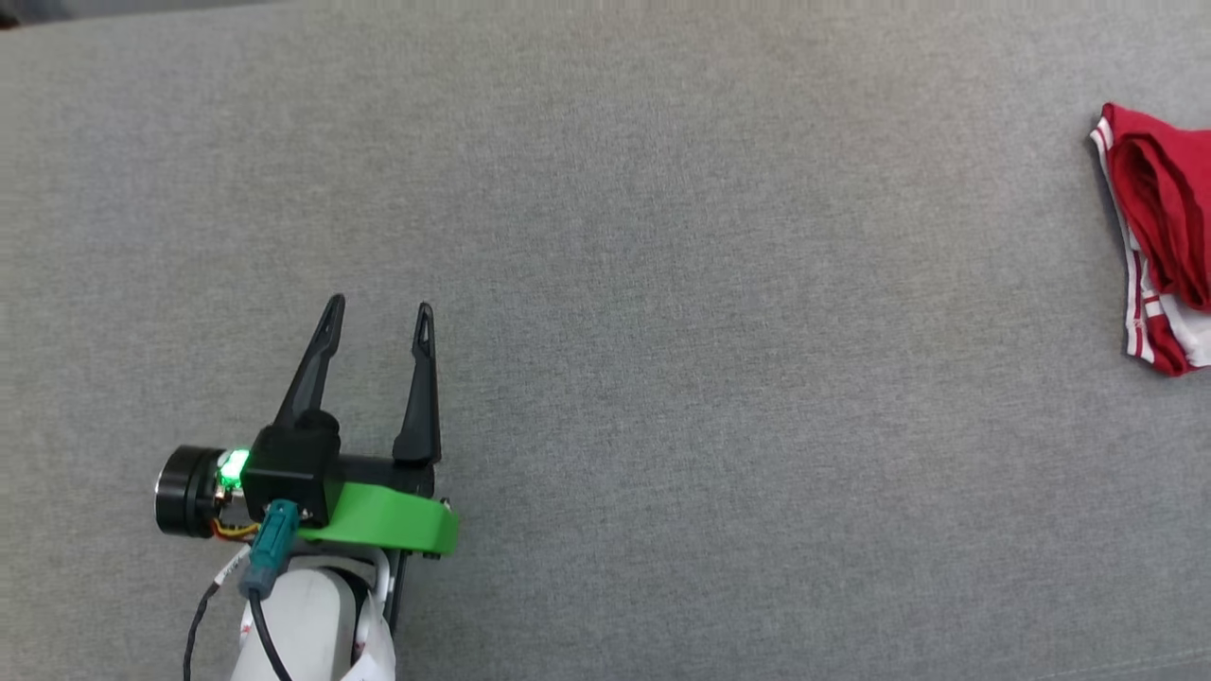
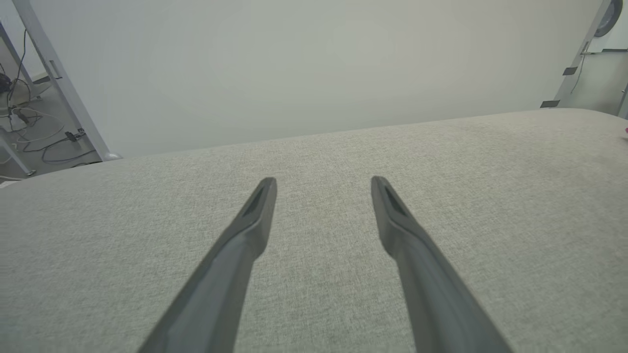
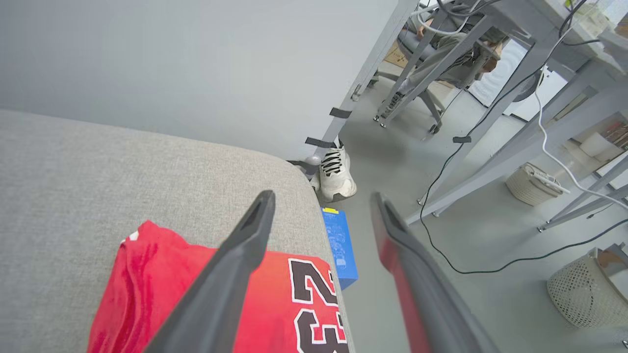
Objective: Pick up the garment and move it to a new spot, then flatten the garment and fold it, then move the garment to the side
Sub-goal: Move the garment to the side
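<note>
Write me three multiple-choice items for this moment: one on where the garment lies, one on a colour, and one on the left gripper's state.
1. Where on the grey surface does the garment lie in the head view?
A. in the middle
B. at the right edge
C. at the lower left corner

2. What colour is the box on the floor beside the surface?
A. green
B. white
C. blue

3. How do the left gripper's fingers stand?
A. apart, with nothing between them
B. shut on the garment
C. shut on nothing

Key:
1 B: the red cloth sits bunched against the head view's right edge.
2 C: the right wrist view shows it blue, just past the surface's corner.
3 A: the head and left wrist views show bare grey fabric between the fingers.
</note>
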Controlling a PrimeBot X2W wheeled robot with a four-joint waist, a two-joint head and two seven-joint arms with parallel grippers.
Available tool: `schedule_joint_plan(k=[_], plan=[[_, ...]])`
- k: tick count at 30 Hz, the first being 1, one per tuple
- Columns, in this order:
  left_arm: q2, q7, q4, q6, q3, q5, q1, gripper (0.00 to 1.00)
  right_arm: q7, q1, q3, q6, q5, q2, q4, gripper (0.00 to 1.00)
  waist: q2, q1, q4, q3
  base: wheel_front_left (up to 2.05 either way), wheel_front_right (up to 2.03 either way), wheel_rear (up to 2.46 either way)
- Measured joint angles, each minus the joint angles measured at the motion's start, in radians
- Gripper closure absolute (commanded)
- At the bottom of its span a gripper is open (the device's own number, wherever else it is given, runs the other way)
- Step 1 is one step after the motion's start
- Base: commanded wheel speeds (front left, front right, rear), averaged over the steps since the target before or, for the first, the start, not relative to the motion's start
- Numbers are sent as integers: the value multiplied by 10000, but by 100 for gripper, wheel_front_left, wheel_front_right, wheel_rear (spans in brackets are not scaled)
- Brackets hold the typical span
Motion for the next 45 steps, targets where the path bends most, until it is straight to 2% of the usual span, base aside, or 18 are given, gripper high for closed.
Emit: schedule_joint_plan(k=[3,7,14,16,22,27,35,45], plan=[[-36,0,46,15,29,-29,217,0,-431,29,-362,0,-364,205,-460,0,0,0,62,-321,0,0,0],[-115,0,113,90,98,-98,428,0,-604,437,-1185,0,-1051,767,-1661,0,0,-1,183,-728,0,0,0],[-203,0,188,102,165,-178,709,0,-635,2098,-2819,0,-2128,2341,-4775,0,0,0,542,-1332,0,0,0],[-224,0,221,104,194,-182,796,0,-648,2688,-3020,0,-2412,2899,-5605,0,0,-1,660,-1507,0,0,0],[-255,0,311,104,217,-267,973,0,-662,3993,-3168,0,-2569,4261,-7024,0,-1,-1,1015,-1943,0,0,0],[-278,0,397,104,222,-303,1075,0,-677,4984,-3043,0,-2704,5154,-7513,0,-1,-1,1281,-2232,0,0,0],[-303,0,543,104,196,-368,1248,0,-675,6657,-2788,0,-2706,6297,-7469,0,-1,-1,1571,-2650,0,0,0],[-313,0,667,102,203,-470,1575,0,-675,8241,-2738,0,-2696,6836,-7499,0,-1,-1,1690,-3116,0,0,0]])
